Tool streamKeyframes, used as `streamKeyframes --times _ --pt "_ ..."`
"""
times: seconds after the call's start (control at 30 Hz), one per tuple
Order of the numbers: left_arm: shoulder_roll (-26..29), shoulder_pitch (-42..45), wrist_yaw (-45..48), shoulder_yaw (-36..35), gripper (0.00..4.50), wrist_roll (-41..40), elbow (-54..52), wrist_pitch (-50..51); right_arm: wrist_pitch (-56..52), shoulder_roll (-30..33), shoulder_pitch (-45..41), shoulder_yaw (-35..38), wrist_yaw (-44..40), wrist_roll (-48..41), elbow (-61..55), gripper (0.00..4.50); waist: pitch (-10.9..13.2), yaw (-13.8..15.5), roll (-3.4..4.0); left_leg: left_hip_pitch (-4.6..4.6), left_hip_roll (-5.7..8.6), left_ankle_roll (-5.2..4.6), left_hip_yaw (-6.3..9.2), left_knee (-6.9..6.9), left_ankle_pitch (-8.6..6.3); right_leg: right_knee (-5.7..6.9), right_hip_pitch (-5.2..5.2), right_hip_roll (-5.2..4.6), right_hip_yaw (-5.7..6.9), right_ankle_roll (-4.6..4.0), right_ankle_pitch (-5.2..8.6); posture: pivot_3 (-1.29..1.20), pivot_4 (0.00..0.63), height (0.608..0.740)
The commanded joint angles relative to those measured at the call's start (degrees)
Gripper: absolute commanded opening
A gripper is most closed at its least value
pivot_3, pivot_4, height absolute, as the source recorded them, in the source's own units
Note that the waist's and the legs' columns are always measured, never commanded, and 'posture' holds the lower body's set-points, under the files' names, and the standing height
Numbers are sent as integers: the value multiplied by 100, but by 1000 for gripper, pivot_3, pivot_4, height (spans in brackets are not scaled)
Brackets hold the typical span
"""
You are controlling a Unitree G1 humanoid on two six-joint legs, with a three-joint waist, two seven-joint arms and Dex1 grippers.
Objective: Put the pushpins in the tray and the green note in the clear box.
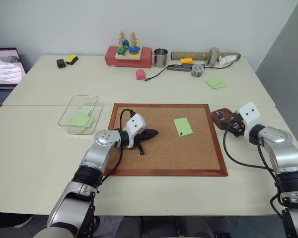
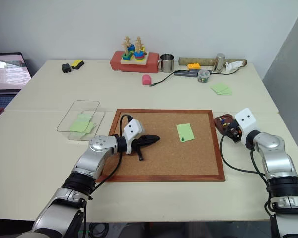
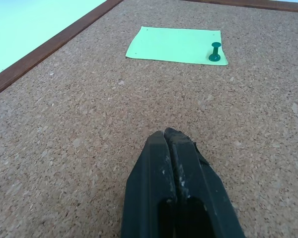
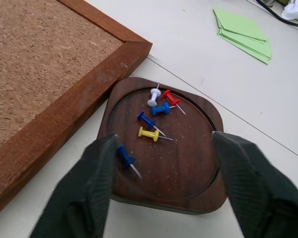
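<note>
— While one dark green pushpin (image 3: pixel 215 51) stands in a corner of the green note (image 1: pixel 183 126), where does that note lie?

— Flat on the cork board (image 1: pixel 188 153), toward its right half, with the pin near the note's lower left corner in the head view.

— And the tray (image 4: pixel 184 183)?

— The dark brown tray sits on the counter (image 1: pixel 35 163) just off the board's right frame. Six pushpins lie in it: one white (image 4: pixel 154 96), one red (image 4: pixel 171 97), one yellow (image 4: pixel 149 133) and three blue.

— What of the right gripper (image 4: pixel 159 193)?

— Its fingers (image 4: pixel 84 193) are spread wide, released, one on each side of the tray's near edge, grasping nothing.

— The left gripper (image 3: pixel 170 144)?

— Its fingers are clenched together, empty, low over the bare cork left of the note and well apart from it.

— Where is the clear box (image 1: pixel 78 115)?

— On the counter beside the board's left frame, with a few green sheets (image 1: pixel 82 119) inside it.

— Anything farther back?

— A fanned stack of green sheets (image 1: pixel 216 83), a small clear jar (image 1: pixel 197 70), a metal mug (image 1: pixel 160 57) and a red box carrying a wooden stacking toy (image 1: pixel 127 44) stand along the far side.
</note>
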State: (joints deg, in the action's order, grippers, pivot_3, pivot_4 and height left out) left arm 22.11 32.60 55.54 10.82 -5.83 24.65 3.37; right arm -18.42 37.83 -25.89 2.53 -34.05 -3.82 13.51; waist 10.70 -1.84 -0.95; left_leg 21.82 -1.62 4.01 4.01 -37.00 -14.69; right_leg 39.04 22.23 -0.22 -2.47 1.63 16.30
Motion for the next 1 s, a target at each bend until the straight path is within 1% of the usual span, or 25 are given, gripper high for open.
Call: streamKeyframes --times 0.03,0.27,0.4,0.53,0.67,0.8,1.0 --pt "9 -109 30 141 0 153 110 97 -102 213 52 385 -278 -356 -744 4090 0 1 0 0 0 0 0 0 0 0 0 0 0 0 0 0 150 740" --pt "-1 -91 43 139 0 142 123 94 -412 229 310 564 -665 -932 -1770 4090 0 0 0 0 0 0 2 0 0 0 0 0 1 0 0 0 150 740" --pt "0 -94 60 147 0 141 122 94 -710 148 526 363 -911 -1262 -2460 4090 0 2 0 1 0 0 4 0 0 0 -1 0 3 0 0 0 150 740" --pt "1 -76 75 154 0 147 150 80 -913 -27 627 83 -883 -1343 -2883 4090 0 1 0 2 0 0 5 -1 0 0 -1 0 3 0 0 0 150 740" --pt "-8 -57 73 157 0 153 182 62 -901 -212 652 -208 -785 -1247 -2950 4090 0 1 0 2 0 0 5 -1 0 0 -1 0 4 0 0 0 150 740" --pt "-15 -57 59 147 0 144 184 65 -814 -475 620 -667 -729 -1077 -2822 4090 0 1 0 1 0 0 6 -1 0 0 0 1 5 0 0 0 150 740" --pt "-28 -68 60 159 0 146 173 75 -528 -936 332 -1130 -598 -718 -2136 4090 0 0 0 1 0 0 6 -2 0 1 0 1 5 0 0 0 150 740"
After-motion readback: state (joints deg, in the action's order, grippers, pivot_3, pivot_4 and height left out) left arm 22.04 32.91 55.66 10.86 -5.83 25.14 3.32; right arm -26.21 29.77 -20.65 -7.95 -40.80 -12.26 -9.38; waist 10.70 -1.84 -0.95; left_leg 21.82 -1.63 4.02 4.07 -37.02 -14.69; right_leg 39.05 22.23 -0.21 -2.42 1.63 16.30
